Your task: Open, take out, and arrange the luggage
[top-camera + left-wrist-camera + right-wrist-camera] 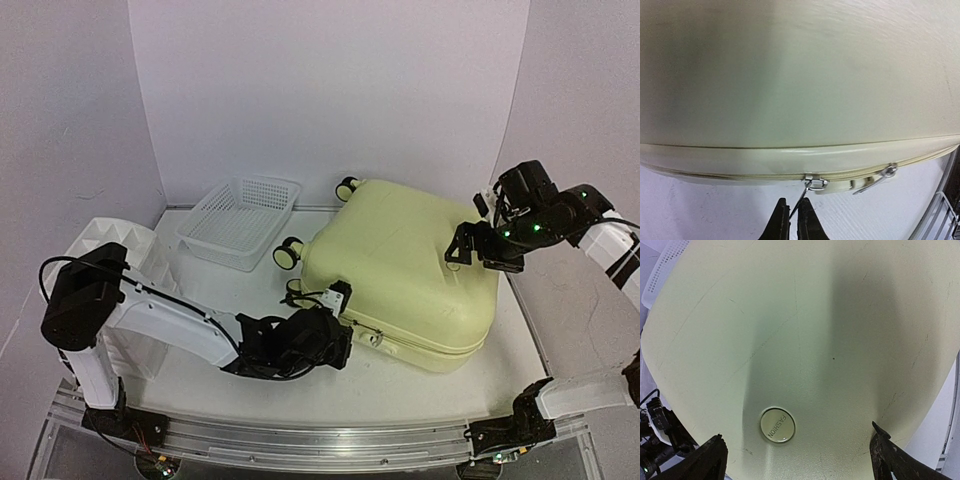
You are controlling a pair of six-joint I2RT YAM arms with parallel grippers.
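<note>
The luggage (400, 270) is a pale yellow hard-shell suitcase lying flat and closed in the middle of the table. Its side fills the left wrist view (790, 90) and its top fills the right wrist view (815, 330). My left gripper (347, 340) sits at its near left edge, shut (791, 205) on a thin metal zipper pull (804, 196) that hangs from the slider (816, 183). A second zipper pull (871, 183) lies just to the right. My right gripper (478, 250) hovers open (796, 434) over the lid, above a round "FASHION" badge (777, 425).
A white mesh basket (240, 220) stands behind the suitcase's left side. A white drawer organizer (125, 250) sits at the far left by my left arm. Caster wheels (290, 252) stick out from the suitcase's left end. A metal rail (300, 440) runs along the near edge.
</note>
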